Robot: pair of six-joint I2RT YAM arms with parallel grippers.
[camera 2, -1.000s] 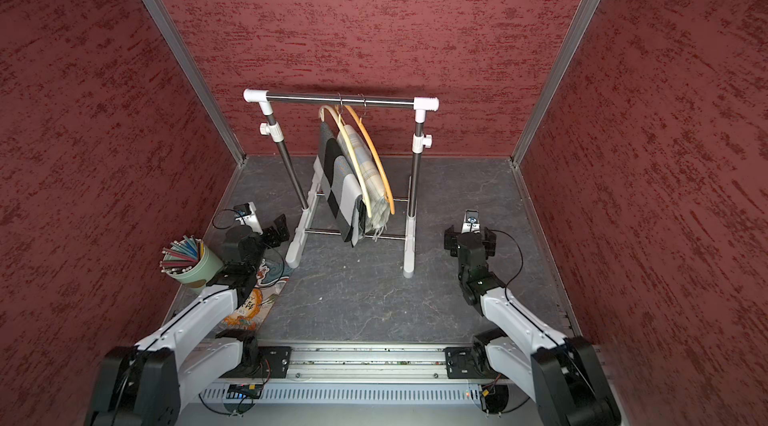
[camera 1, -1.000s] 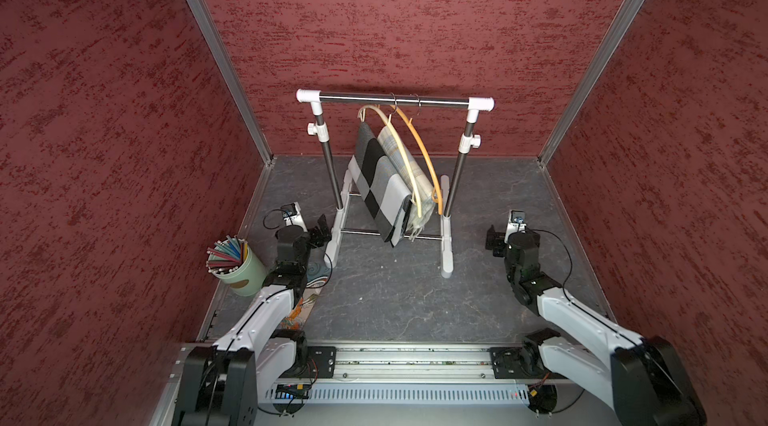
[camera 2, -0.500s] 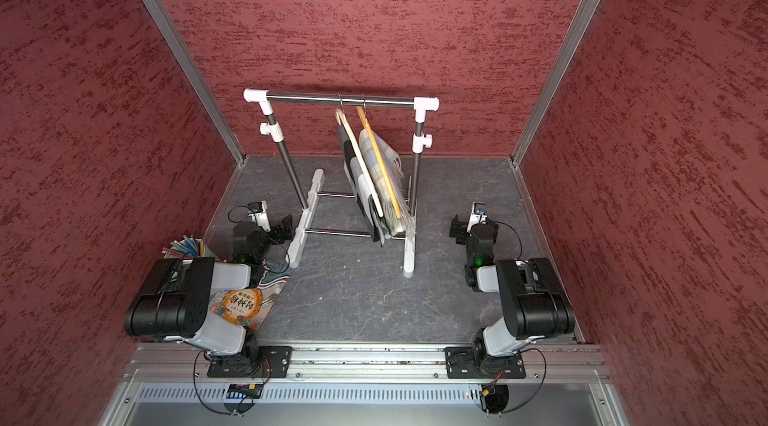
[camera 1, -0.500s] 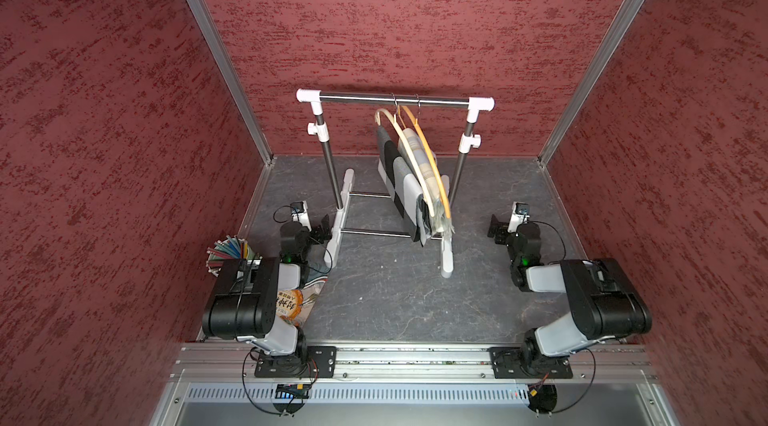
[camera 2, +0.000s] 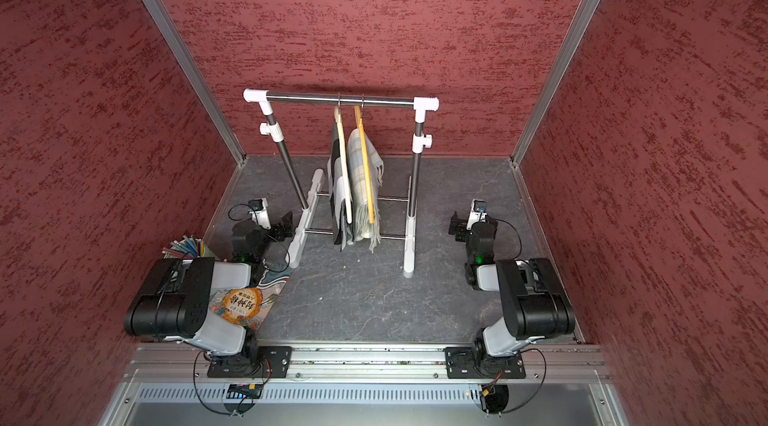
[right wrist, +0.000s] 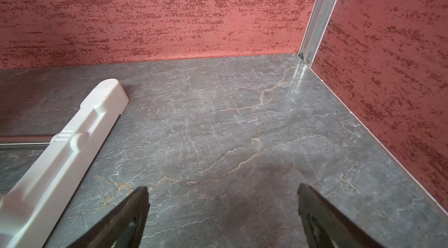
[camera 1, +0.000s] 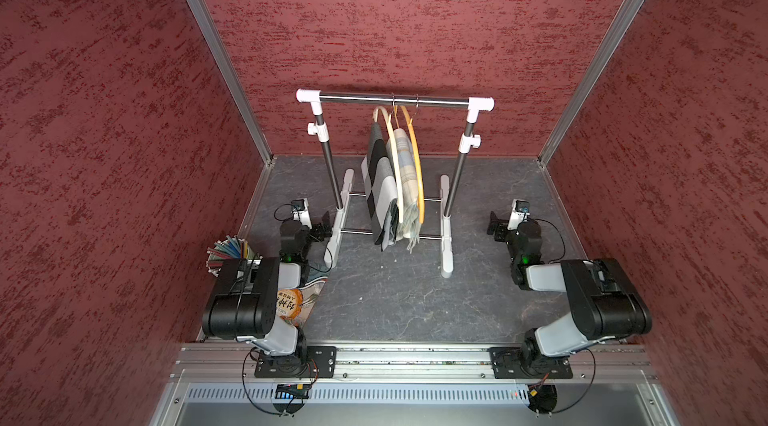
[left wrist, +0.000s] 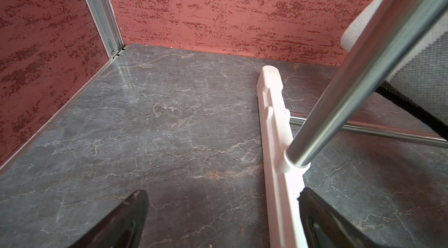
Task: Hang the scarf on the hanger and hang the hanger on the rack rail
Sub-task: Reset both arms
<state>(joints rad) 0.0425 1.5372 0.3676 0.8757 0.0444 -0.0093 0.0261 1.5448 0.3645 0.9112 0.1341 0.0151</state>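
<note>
Checked scarf [camera 1: 376,182] and plaid scarf [camera 1: 407,170] drape over their hangers [camera 2: 365,166], so hanging looks finished; left gripper [left wrist: 223,220] and right gripper [right wrist: 223,217], both apart and empty, need only stay clear.

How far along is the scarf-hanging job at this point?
Done: the black-and-grey checked scarf hangs on the pale wooden hanger, and the pale plaid fringed scarf appears to hang on the orange wooden hanger; both hangers hook over the chrome rail. In hand: nothing. The left gripper and right gripper are open and empty, low beside the rack's white feet. Left: nothing visible; it looks finished.
</note>
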